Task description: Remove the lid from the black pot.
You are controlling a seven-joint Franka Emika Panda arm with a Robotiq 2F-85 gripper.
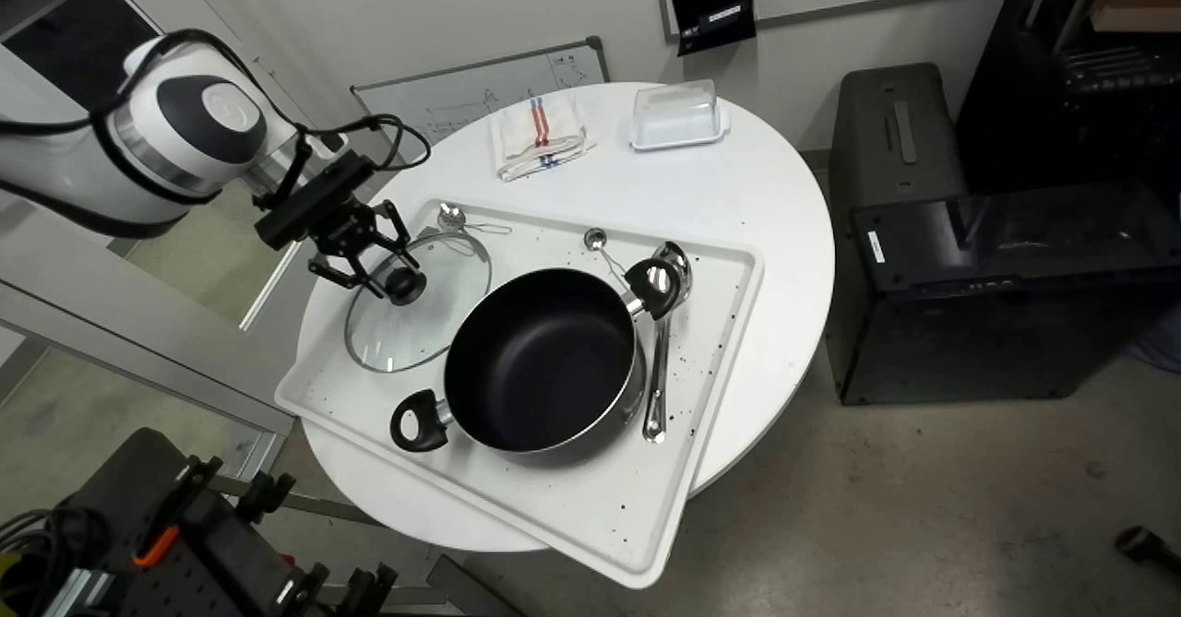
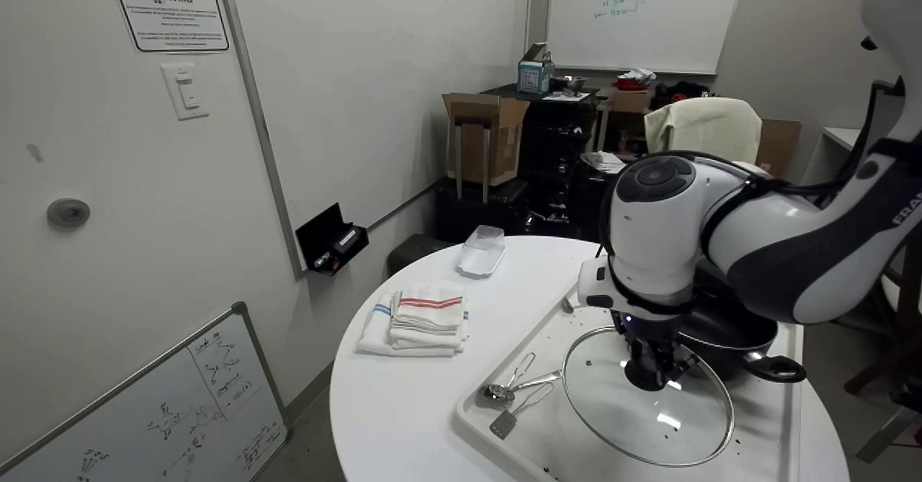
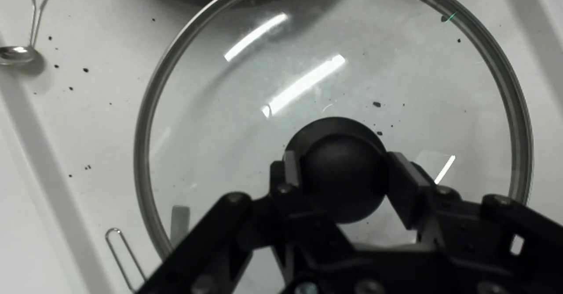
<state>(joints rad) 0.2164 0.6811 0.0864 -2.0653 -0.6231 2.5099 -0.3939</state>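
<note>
The black pot (image 1: 544,359) stands uncovered on the white tray, its dark inside bare in an exterior view; it is partly behind the arm in an exterior view (image 2: 729,322). The lid (image 1: 434,322) is off the pot, beside it over the tray; it also shows in an exterior view (image 2: 619,417) and fills much of the wrist view (image 3: 228,131). My gripper (image 1: 397,280) is at the lid's black central knob. In the wrist view the fingers (image 3: 343,171) press against both sides of the knob. I cannot tell whether the lid's rim touches the tray.
The white tray (image 1: 646,543) lies on a round white table (image 1: 784,230). Metal utensils (image 1: 452,219) lie partly under the lid's edge. A small spoon (image 1: 595,239) and a long ladle (image 1: 657,377) lie by the pot. Folded towels (image 1: 540,133) and a clear-lidded dish (image 1: 678,114) stand farther back.
</note>
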